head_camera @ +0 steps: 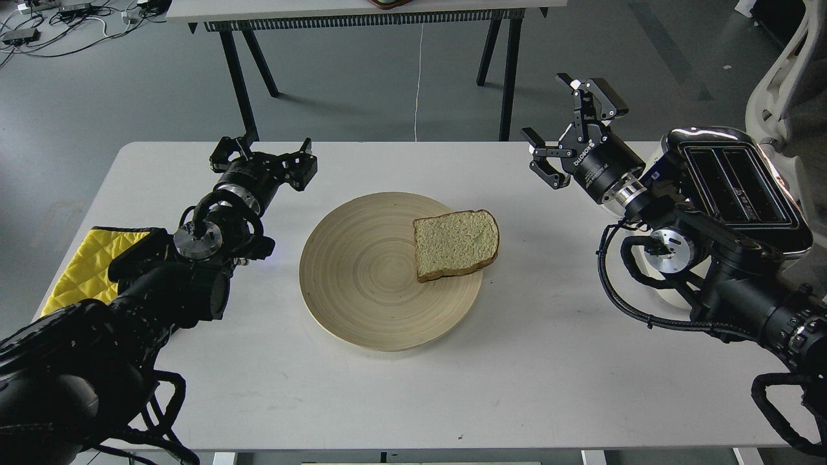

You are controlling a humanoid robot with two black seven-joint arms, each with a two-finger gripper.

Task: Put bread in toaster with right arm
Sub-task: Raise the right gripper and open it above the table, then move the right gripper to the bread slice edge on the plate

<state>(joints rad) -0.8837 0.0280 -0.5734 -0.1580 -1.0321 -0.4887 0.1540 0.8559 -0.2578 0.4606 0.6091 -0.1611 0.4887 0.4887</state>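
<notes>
A slice of pale bread (456, 244) with brown crust lies on the right side of a round wooden plate (362, 284) in the middle of the white table. The toaster (736, 184), chrome-topped with two black slots, stands at the table's right edge, partly hidden behind my right arm. My right gripper (568, 126) hovers open above the table, up and to the right of the bread, with nothing between its fingers. My left gripper (263, 155) is open at the far left of the table, well away from the plate.
A yellow quilted cloth (84, 265) lies at the table's left edge under my left arm. Behind the table stands another table on black legs (239, 84), with a white cord hanging. A white chair (785, 84) is at the far right.
</notes>
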